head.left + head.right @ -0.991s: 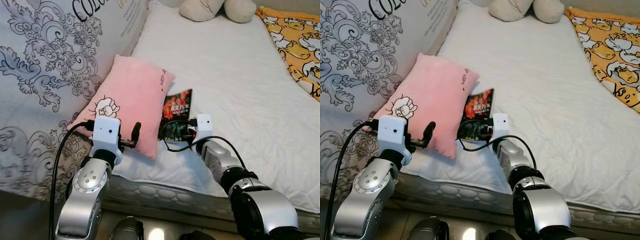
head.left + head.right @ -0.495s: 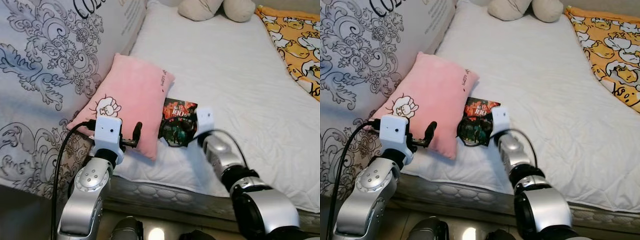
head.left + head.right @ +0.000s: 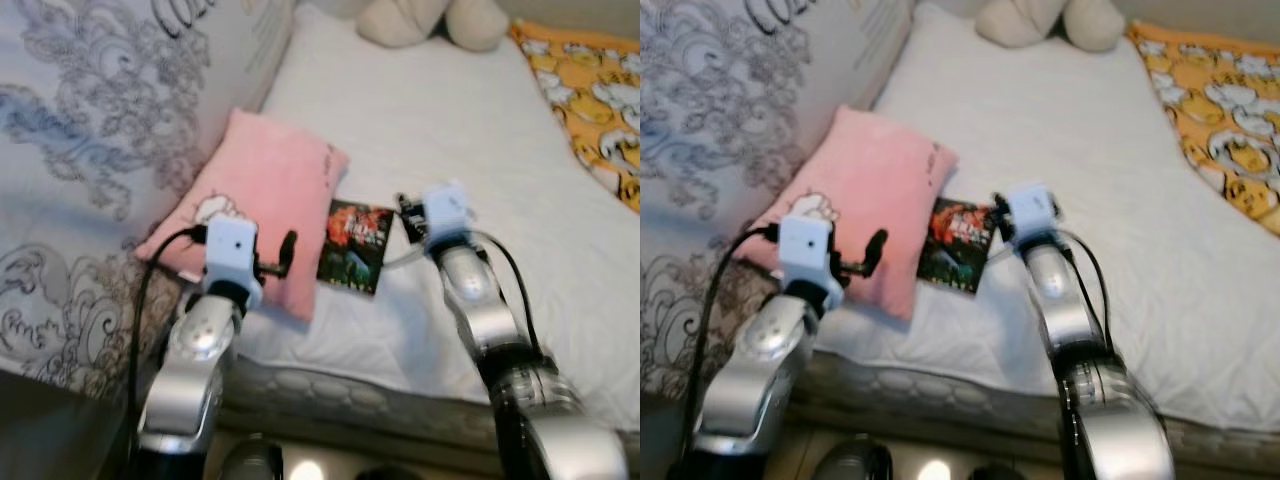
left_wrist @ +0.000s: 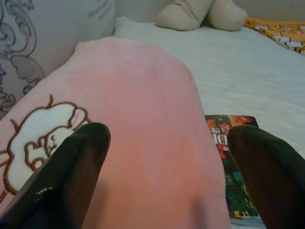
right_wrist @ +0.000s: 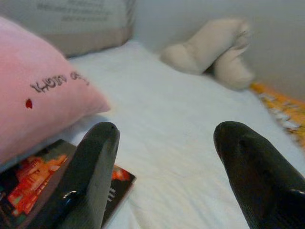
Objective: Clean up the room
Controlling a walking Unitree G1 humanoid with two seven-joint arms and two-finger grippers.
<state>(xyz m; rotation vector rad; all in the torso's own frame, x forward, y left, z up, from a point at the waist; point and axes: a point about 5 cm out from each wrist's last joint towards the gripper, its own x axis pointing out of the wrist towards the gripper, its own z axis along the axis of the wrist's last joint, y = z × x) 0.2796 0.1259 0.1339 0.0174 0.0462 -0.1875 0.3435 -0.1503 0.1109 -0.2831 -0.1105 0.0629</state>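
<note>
- The book (image 3: 353, 245) lies flat on the bed (image 3: 480, 140), near the front edge — its one side is tucked just under the pink pillow (image 3: 262, 205).
- The pillow leans against the big patterned cushion (image 3: 90, 150) on the left side of the bed.
- The right gripper (image 3: 408, 212) is just past the book's far corner, above the sheet. Its fingers (image 5: 90, 176) are wide apart and hold nothing.
- The left gripper (image 3: 287, 252) is at the pillow's near end, close to the front edge. Its fingers (image 4: 66, 176) are wide apart too, with the pillow below and beyond them.
- I think the step now is tidying the book and pillow; neither one is held.
- Next, the right gripper moves away from the book, still open; the book is thin and flat, so it may be hard to pinch.
- A plush toy (image 3: 430, 20) sits at the far end, and a yellow blanket (image 3: 600, 90) is at the right edge.
</note>
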